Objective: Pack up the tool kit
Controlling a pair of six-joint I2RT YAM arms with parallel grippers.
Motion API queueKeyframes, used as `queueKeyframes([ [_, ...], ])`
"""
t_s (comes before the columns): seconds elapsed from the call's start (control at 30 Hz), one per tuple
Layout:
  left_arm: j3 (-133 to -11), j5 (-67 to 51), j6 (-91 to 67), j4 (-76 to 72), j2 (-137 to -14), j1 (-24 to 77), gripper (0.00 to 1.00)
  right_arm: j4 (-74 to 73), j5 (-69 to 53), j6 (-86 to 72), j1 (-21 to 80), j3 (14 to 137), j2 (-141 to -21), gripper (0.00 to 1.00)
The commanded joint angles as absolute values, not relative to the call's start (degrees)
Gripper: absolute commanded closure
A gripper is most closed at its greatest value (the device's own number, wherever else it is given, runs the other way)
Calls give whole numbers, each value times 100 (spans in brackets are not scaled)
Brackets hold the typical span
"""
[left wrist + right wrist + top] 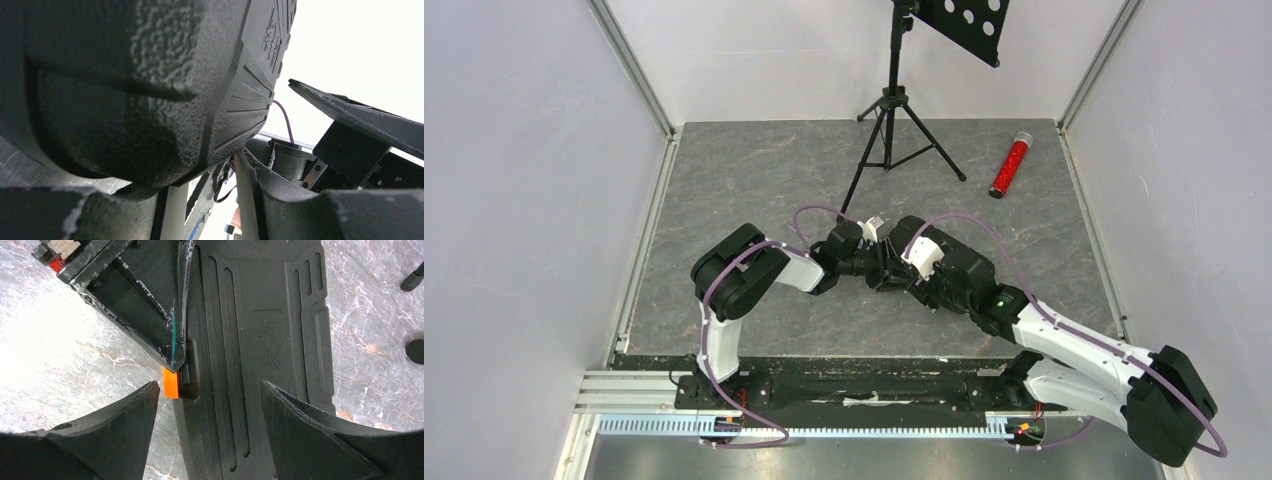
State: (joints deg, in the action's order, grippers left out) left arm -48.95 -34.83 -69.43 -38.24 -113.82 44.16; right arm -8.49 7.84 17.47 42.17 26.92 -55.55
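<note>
tool kit case (pixel 250 340) lies flat on the grey marbled desk (pixel 754 180), about mid-desk and in front of the tripod stand (pixel 892 130). from the top camera we barely see it, since both arms meet right over it.

in the right wrist view the ribbed lid faces up and looks shut. the orange latch (pixel 171 382) sits on its left edge.

right pincer (pixel 210 387) is above the case with its fingers (pixel 115 440) spread wide apart and gripping nothing. one is at the latch side just off the case edge, the other over the lid's ribs. whether they touch the lid we cannot tell.

left pincer (pixel 200 170) comes in from the left. in the right wrist view the tip of one of its fingers (pixel 145 305) sits right at the latch recess, touching or almost touching the case edge.

the left wrist view is nearly filled by the textured black case, very close up. a rounded corner dips between the two fingers, which show a gap. we cannot tell whether they are clamped on the case or just around it.

red glittery tube (pixel 1010 166) lies at the far right of the desk, well apart from the case and right of the tripod legs.
</note>
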Motion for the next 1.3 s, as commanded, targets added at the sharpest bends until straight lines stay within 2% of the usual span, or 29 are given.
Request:
queueKeyframes([
  [0.0,-5098,-3419,-6979,-3876,-11211,4417,57,-286,876,1828,4245,2596,-5732,24],
  [0.3,-5107,-3419,-6982,-3859,-11203,4408,57,-182,1081,1739,4218,2474,-6066,27],
  [0.63,-5063,-3379,-6926,-3814,-11132,4412,56,-315,92,1165,3422,2386,-6232,50],
  [1.0,-4823,-2621,-6380,-3206,-10373,4298,53,-561,-176,801,2985,2486,-6619,55],
  [1.27,-4874,-2378,-5907,-2380,-10275,4458,62,-615,-114,703,2918,2540,-6789,57],
])
